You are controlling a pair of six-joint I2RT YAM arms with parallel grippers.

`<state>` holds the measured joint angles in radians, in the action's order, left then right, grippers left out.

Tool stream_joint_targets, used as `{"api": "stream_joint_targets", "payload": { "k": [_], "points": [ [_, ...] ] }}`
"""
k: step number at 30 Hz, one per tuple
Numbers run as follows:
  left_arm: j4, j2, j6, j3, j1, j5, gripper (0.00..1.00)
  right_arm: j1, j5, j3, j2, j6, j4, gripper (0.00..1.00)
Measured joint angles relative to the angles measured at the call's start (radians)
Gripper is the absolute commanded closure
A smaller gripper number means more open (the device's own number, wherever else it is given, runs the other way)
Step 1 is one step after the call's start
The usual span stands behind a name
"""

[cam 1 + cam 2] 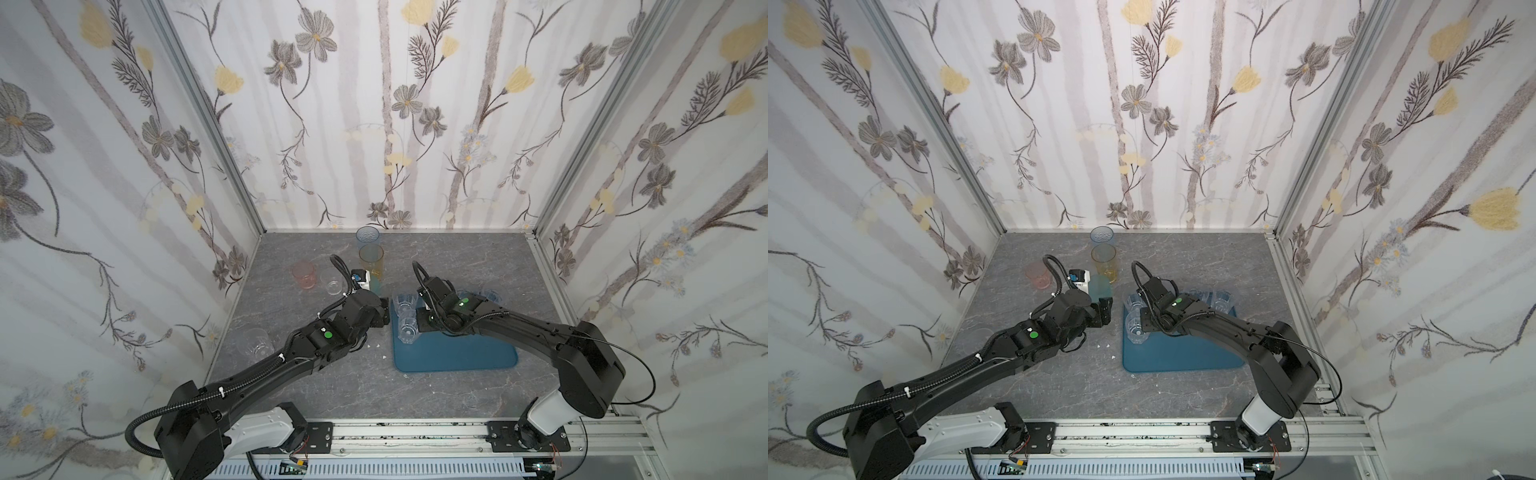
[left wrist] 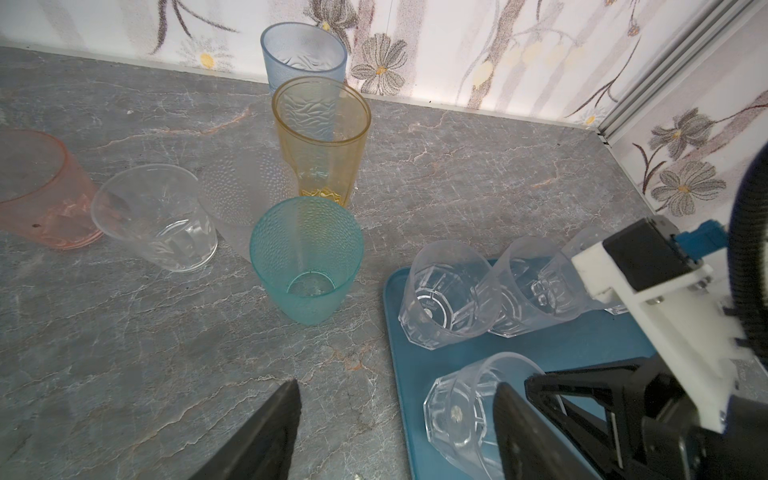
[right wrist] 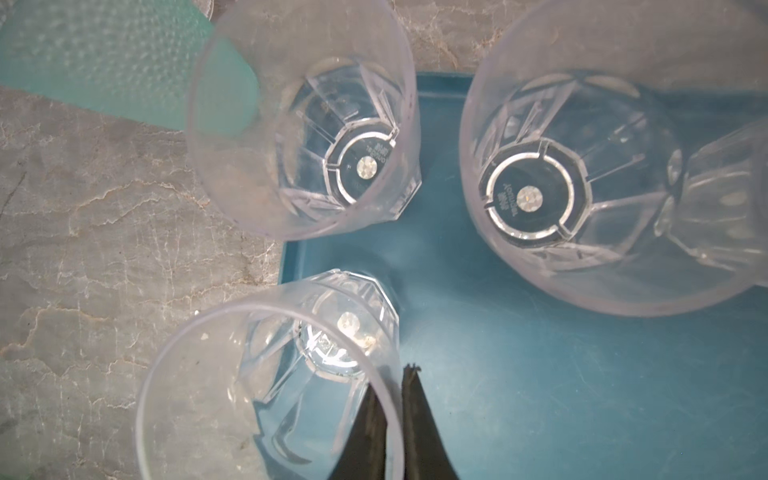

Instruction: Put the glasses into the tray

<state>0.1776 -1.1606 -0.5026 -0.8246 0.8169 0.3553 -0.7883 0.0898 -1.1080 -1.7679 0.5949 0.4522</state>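
Right claw [image 3: 392,411] pinches the rim of a clear glass [image 3: 232,374] standing at the edge of the tray [image 3: 540,374], probably settling it there. Left claw [image 2: 397,395] gapes above the desk [image 2: 124,353]; next it must straddle the teal glass [image 2: 305,257] without toppling it.

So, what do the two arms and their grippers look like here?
The left arm and right arm are matte black, each with a white base segment and a green dot near the wrist. Ribbed black conduit runs along the left one; a black cable loops at the right wrist. The left gripper and right gripper have slim, tapered black fingers.
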Motion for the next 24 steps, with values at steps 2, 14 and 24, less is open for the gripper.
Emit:
{"api": "stream_joint_targets", "payload": {
  "k": [2,14,24],
  "points": [
    [-0.003,0.000,0.000,0.000,0.000,0.002,0.24,0.000,0.011,-0.017,-0.013,0.003,0.000,0.91],
    [-0.009,0.000,0.002,0.000,-0.003,0.002,0.24,-0.007,0.053,-0.085,-0.069,0.007,0.050,0.90],
    [-0.010,0.002,0.014,0.000,-0.006,0.002,0.24,-0.019,0.084,-0.100,-0.098,0.006,0.066,0.87]
  ]
}}
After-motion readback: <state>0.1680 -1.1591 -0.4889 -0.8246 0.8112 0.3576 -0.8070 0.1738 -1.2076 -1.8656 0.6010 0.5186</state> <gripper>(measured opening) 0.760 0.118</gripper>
